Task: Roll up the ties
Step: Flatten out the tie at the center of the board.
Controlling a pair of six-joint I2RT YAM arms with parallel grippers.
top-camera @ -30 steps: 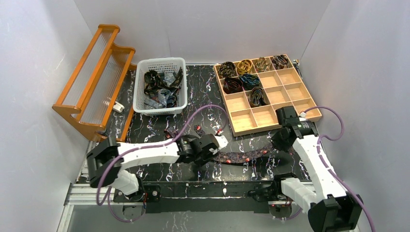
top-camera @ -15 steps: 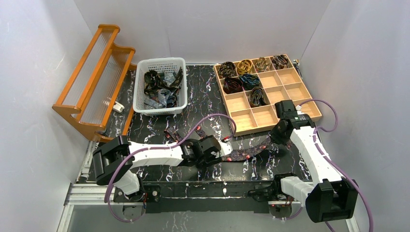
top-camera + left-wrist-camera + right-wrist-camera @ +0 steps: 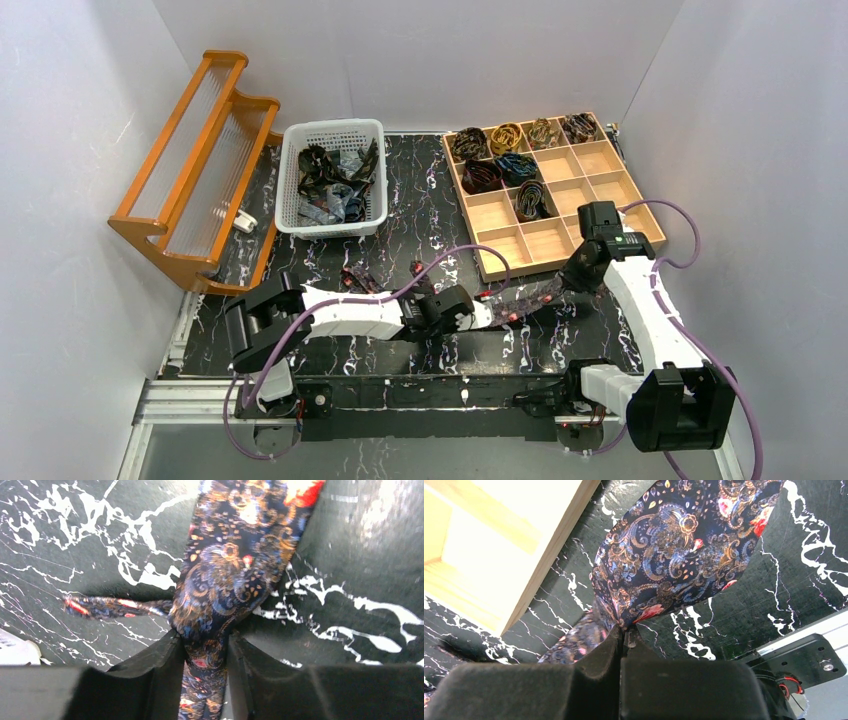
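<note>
From above: left gripper [image 3: 487,312] now further right than a second ago, closer to the right gripper [image 3: 572,284], itself edged back toward the wooden tray [image 3: 640,238]. One dark patterned tie [image 3: 522,300] stretched between the two, the span shorter than before, the tail trailing left across the black marbled table [image 3: 420,190]. Probably a fresh hold nearer the end; rolling not yet begun. Seven coiled ties [image 3: 505,135] in the tray. One white basket [image 3: 330,126] with loose ties [image 3: 330,180], too tangled to count. One wooden rack [image 3: 190,150] at far left.

Left wrist: two dark fingers [image 3: 150,670] closed around the bunched tie [image 3: 225,565], fabric filling the gap.

Right wrist: fingers [image 3: 589,672] pressed together, pinching the tie [image 3: 679,545] where it widens, just beside the tray corner [image 3: 499,535].
</note>
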